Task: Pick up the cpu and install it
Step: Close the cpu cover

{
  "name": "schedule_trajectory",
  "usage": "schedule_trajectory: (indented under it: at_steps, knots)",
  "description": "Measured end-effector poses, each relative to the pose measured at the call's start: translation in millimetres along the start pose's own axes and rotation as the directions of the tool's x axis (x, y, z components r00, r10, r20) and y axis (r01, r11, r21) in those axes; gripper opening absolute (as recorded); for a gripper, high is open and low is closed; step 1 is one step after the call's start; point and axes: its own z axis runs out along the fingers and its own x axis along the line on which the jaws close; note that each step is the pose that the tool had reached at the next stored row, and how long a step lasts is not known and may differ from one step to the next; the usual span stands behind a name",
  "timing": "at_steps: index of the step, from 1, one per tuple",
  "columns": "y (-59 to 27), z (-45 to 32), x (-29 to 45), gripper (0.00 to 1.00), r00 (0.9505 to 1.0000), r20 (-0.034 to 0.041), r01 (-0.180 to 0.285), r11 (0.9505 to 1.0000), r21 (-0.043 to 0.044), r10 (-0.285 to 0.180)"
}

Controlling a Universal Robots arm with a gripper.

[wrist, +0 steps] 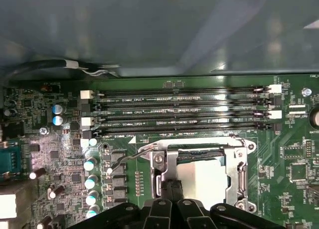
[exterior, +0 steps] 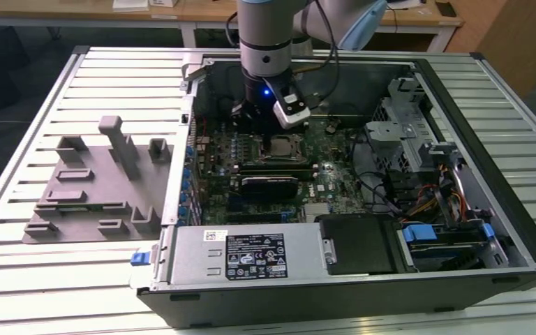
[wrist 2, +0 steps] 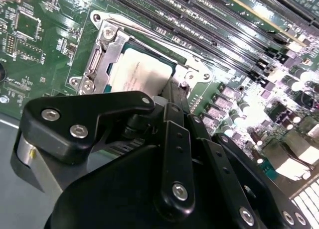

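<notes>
Jaws of the black gripper (wrist: 172, 186) are pressed together right beside the shiny silver square cpu (wrist: 205, 176), which lies flat in the square metal-framed socket (wrist: 241, 175) on the green board (wrist: 281, 134).

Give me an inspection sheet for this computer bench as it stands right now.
Surface: slatted metal table carrying an open computer case.
Job's things: cpu lies flat inside the socket frame on the motherboard.
Clutter: grey moulded fixture on the table, at the exterior view's left of the case.
Grippers: gripper low over the socket frame, at the cpu's edge.
Cables: orange and black wires inside the case, on the exterior view's right.
Surroundings: wooden desk behind the table.
</notes>
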Motion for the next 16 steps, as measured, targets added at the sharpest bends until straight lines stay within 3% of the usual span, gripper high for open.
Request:
schedule_trajectory:
  at_steps: [8,16]
  knots:
    - [-0.3,-0.9,3.4,0.11,1.0000,0.0000,0.001,1.0000,0.0000,-0.001]
    - [-0.3,4.4,5.5,0.11,1.0000,-0.0003,0.004,1.0000,0.0003,-0.004]
